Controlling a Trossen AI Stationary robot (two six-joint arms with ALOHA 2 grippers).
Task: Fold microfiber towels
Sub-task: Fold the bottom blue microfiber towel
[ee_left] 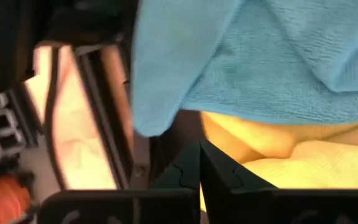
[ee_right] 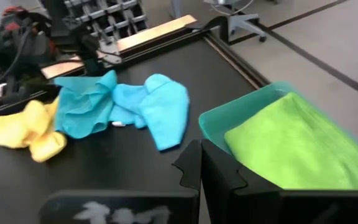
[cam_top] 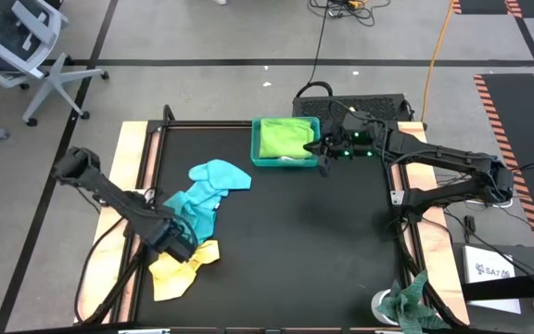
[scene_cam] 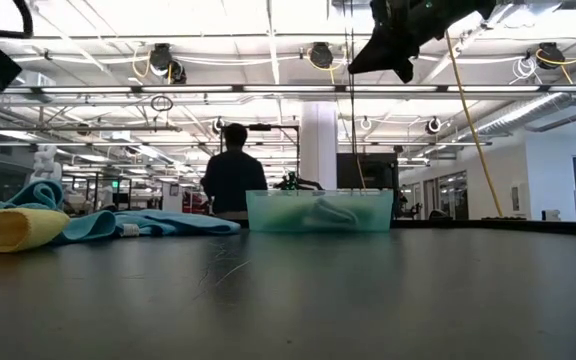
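Black matting covers the table (cam_top: 286, 241), framed by pale wooden edges, and beyond it the low view looks into a bright workshop where a person (scene_cam: 233, 170) stands facing away. Nearest the front edge, a mottled green-and-white rag (cam_top: 406, 304) lies at the right corner. On the left side a yellow towel (cam_top: 182, 269) sits crumpled, partly overlapped by a turquoise towel (cam_top: 193, 206) that stretches toward the middle, with a second, lighter blue towel (cam_top: 221, 174) bunched at its far end. The left gripper (cam_top: 182, 249) is above the seam where turquoise meets yellow; its wrist view shows the fingers (ee_left: 219, 177) pressed together with the yellow cloth just past their tips, and whether any fabric is pinched between them cannot be told. Farther back, a teal tray (cam_top: 260, 148) holds a folded lime green towel (cam_top: 284, 137). The right gripper (cam_top: 324, 160) hovers above the tray's right end, its fingers (ee_right: 222, 171) closed on nothing, the green cloth lying below them in the tray.
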